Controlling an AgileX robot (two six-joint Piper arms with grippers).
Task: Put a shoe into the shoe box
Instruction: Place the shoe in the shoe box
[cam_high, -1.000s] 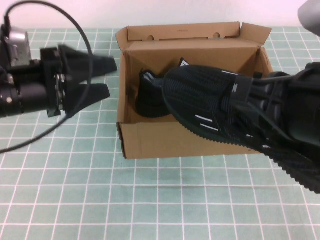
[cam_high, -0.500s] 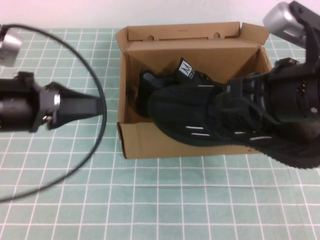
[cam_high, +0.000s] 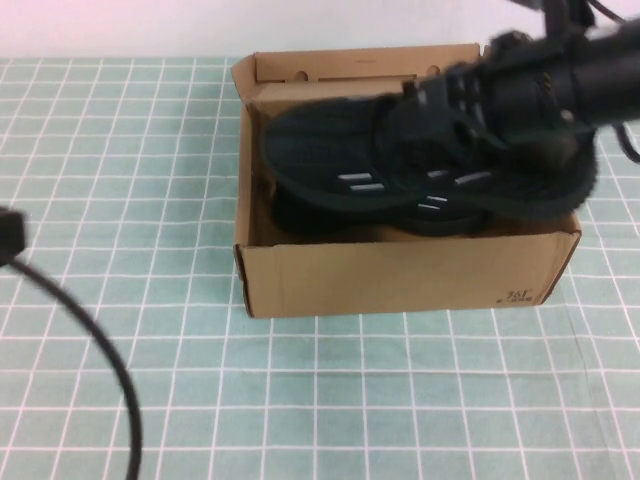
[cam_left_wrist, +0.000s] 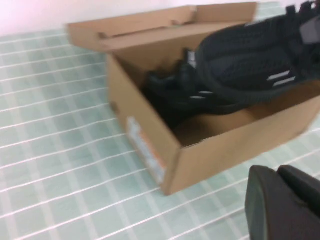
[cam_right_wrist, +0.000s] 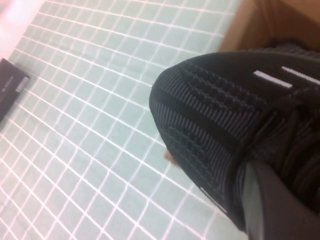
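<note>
Over the shoe box (cam_high: 400, 280): right tool (cam_high: 480, 110) clamped on shoe (cam_high: 400, 165) | left wrist view only: second sneaker (cam_left_wrist: 175, 92) inside, left tool (cam_left_wrist: 282, 205) together | green gridded table (cam_high: 130, 200)

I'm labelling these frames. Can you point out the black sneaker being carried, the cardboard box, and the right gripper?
Black knit sneaker (cam_high: 330, 150): high view, toe.
Brown cardboard shoe box (cam_high: 400, 280): high view, front wall.
Right gripper (cam_high: 470, 110): high view, at the sneaker's collar.

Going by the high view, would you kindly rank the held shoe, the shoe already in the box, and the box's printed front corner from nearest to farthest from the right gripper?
1. Held shoe: in the right gripper, over the shoe box.
2. Second shoe: underneath, inside the box's left half.
3. Black print: front right corner, outside wall.
The left gripper is off to the left.
</note>
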